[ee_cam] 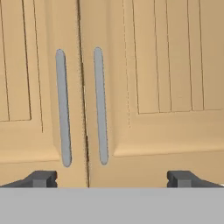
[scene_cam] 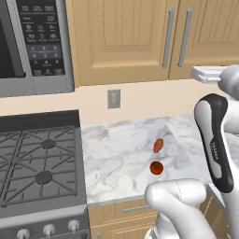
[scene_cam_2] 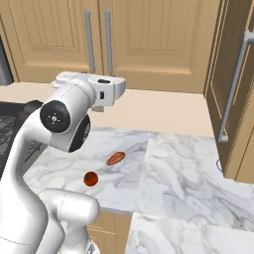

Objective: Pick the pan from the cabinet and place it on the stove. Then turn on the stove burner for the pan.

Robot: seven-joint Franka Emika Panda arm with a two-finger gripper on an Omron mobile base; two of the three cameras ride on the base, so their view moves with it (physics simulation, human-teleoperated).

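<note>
Here, cabinet doors shut, straight ahead of spread, empty fingers.

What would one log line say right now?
phase: approach | gripper: open, facing cabinet | doors: shut | stove: bare

Both base views overlook the marble counter; the hand view closely faces the cabinet.

Even, bright, rendered light with no clear source. No visible shadows sit beside the two small red-brown items on the marble counter. The cabinet doors look flat and slightly soft, their bar handles blurred at the edges. No glare; no edge distortion.
</note>
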